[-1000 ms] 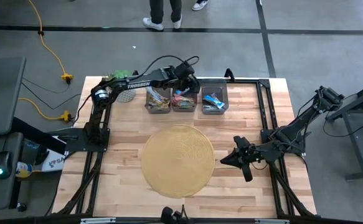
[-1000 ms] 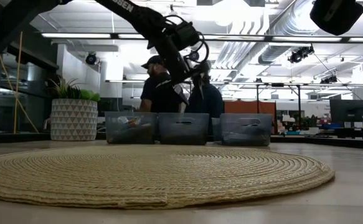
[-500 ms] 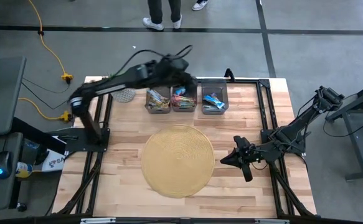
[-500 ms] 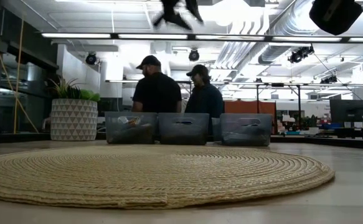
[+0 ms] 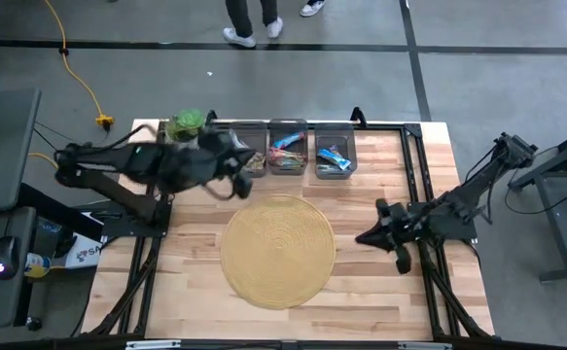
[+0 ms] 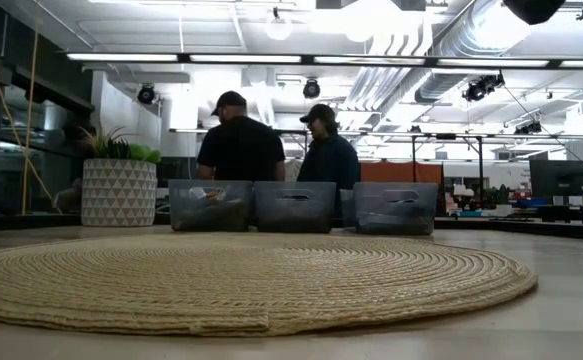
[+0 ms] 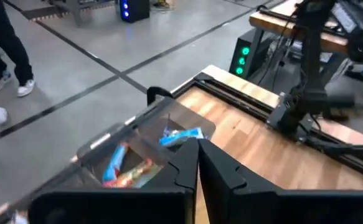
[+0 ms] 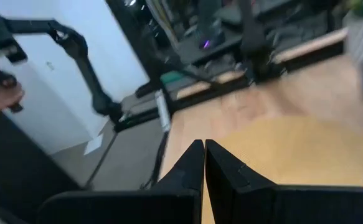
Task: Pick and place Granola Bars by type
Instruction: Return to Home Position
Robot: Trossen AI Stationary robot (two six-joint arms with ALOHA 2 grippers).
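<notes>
Granola bars (image 5: 286, 152) sit in three bins (image 5: 334, 126) at the tabletop (image 5: 380, 297) far edge; left arm (image 5: 227, 171) beside them, right arm (image 5: 378, 231) near the right edge, both jaws clenched empty

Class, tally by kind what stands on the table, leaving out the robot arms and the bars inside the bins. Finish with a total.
Bins: 3
Round woven mat: 1
Potted plant: 1
Total: 5
</notes>
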